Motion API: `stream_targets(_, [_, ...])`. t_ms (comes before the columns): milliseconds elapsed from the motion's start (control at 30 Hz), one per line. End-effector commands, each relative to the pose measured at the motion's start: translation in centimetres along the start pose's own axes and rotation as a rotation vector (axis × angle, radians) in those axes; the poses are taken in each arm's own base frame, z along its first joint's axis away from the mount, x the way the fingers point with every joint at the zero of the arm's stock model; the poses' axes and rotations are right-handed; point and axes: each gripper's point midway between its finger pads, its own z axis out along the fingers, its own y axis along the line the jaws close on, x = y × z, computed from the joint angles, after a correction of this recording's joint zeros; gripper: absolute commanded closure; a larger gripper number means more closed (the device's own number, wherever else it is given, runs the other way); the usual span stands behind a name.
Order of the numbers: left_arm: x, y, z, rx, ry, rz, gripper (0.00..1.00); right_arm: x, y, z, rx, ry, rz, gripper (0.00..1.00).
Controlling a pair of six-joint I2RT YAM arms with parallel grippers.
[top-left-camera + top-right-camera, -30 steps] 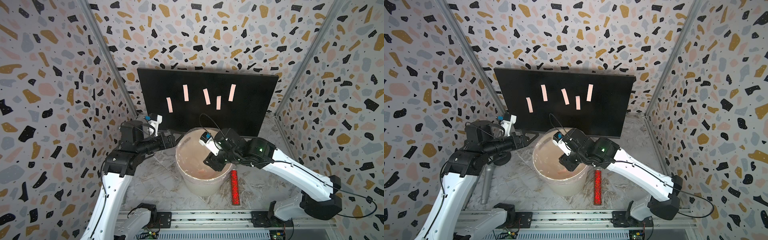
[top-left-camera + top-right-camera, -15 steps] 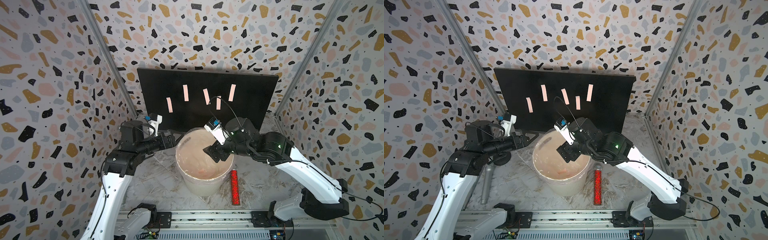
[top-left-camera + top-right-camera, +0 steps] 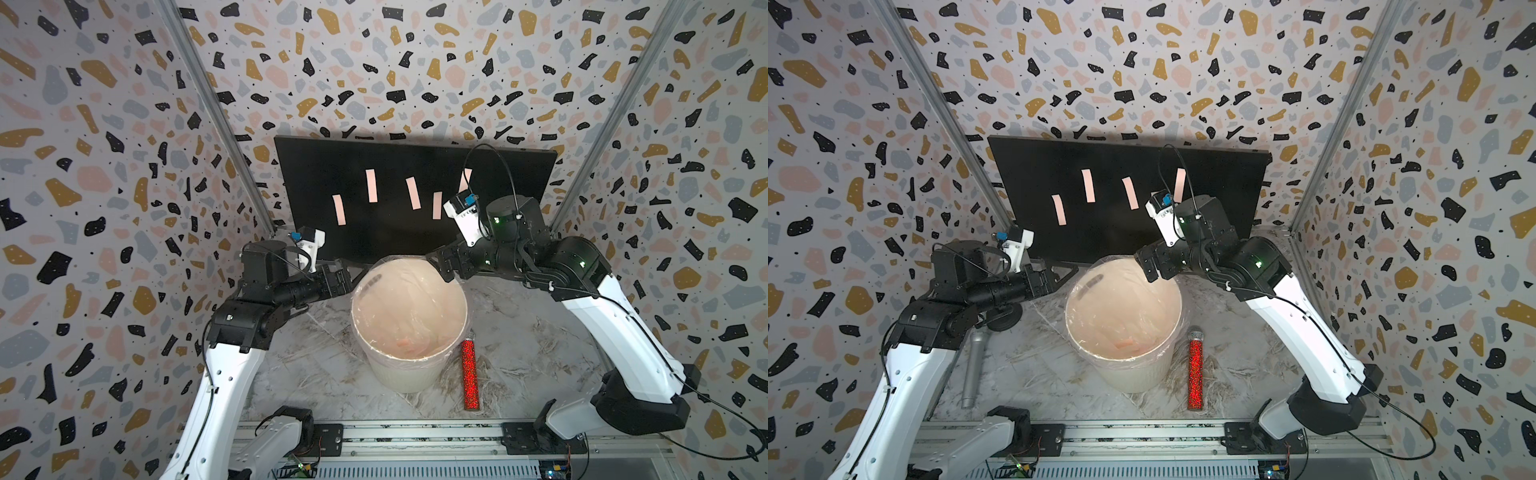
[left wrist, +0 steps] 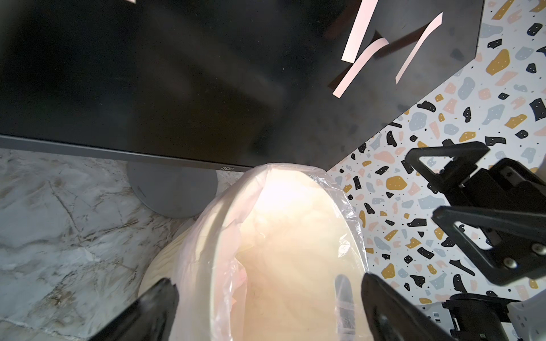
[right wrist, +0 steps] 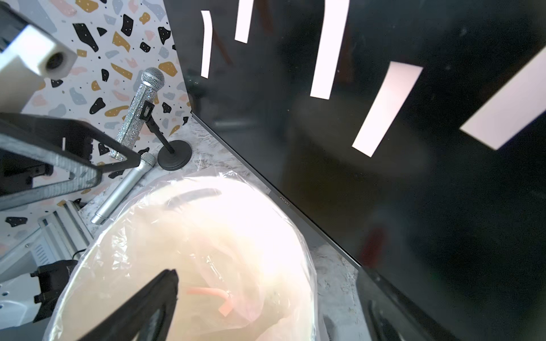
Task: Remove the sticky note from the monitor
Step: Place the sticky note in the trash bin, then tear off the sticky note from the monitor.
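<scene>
Work cell, seen in both top views and from the two wrists. The monitor (image 3: pixel 374 232) stands upright against the back wall with its screen facing the arms. Its long axis runs side to side, and the top edge sits slightly askew. Its short edges end near the two corner posts. Its lower edge passes just behind the far rim of the lined white bin (image 3: pixel 403 378), which stands before the middle of the screen.

Five pink sticky notes (image 3: pixel 371 185) sit on the glass in a loose row. They are narrow strips, each with its long axis roughly up and down, each leaning a little differently. In the left wrist view their free ends curl off the screen. In a top view the right arm's cable crosses the rightmost one.

The left gripper (image 3: pixel 344 279) hangs at the bin's left rim, fingers spread wide with nothing between them. The right gripper (image 3: pixel 444 267) hangs over the far right rim, below the notes and before the screen's lower edge — jaws likewise apart and empty. Between the two grippers, the screen face above the bin is open to approach.

On the marble tabletop (image 3: pixel 519 332) a red glittered cylinder (image 3: pixel 470 374) lies just right of the bin, lengthwise front to back. A silver microphone (image 3: pixel 973 365) and a small stand (image 5: pixel 174 155) occupy the left side, under the left arm. One pink strip (image 5: pixel 218 298) lies inside the liner.
</scene>
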Motion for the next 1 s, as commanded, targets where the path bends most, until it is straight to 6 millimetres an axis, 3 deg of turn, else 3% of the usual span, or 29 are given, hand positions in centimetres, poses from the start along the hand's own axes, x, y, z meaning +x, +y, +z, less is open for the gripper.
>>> stream_targets(0, [-0.8, -1.0, -0.4, 0.022, -0.025, 0.034, 0.01, -1.2, -0.7, -0.5, -0.049, -0.032, 0.102, 0.0])
stream_targets(500, [-0.7, -1.1, -0.5, 0.023, -0.025, 0.039, 0.0, -4.4, -7.0, 0.8, -0.124, -0.168, 0.448, 0.04])
stream_targets(967, [-0.7, -0.9, -0.3, 0.023, -0.024, 0.037, 0.01, -6.1, -8.4, 2.0, -0.191, -0.222, 0.549, 0.12])
